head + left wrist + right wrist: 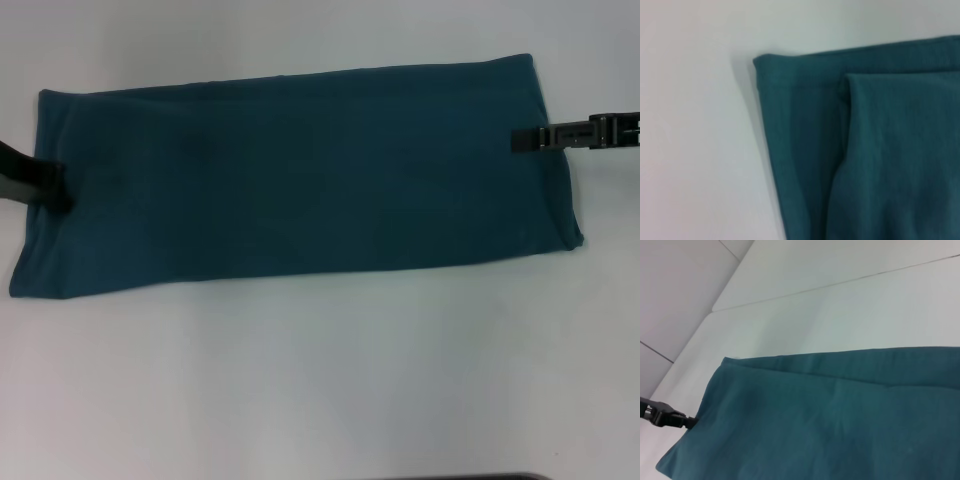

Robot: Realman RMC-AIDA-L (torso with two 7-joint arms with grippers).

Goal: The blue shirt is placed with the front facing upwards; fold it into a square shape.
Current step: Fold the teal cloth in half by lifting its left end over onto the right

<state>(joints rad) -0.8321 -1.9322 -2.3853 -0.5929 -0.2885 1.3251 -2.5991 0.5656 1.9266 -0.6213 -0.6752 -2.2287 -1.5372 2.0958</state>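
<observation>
The blue shirt (300,180) lies flat on the white table (320,380) as one long band running left to right, its sides already folded in, so that no lettering or sleeves show. The left wrist view shows a layered corner, one fold lying over another.

The left gripper (40,185) sits at the band's left end, touching the cloth about midway between near and far edges. The right gripper (530,137) reaches in over the right end, nearer the far edge. The left one is shut and the right one open, but whether the left one holds fabric cannot be told; the fingertips are dark against dark cloth.

The chief risk is an uneven fold. The two grippers do not sit at matching points on their ends, so drawing one end over the other could skew the band and leave a lopsided shape instead of a square. A hold that catches only the top layer could also pull the tucked folds open.

Counted: one shirt, two grippers, one table.
</observation>
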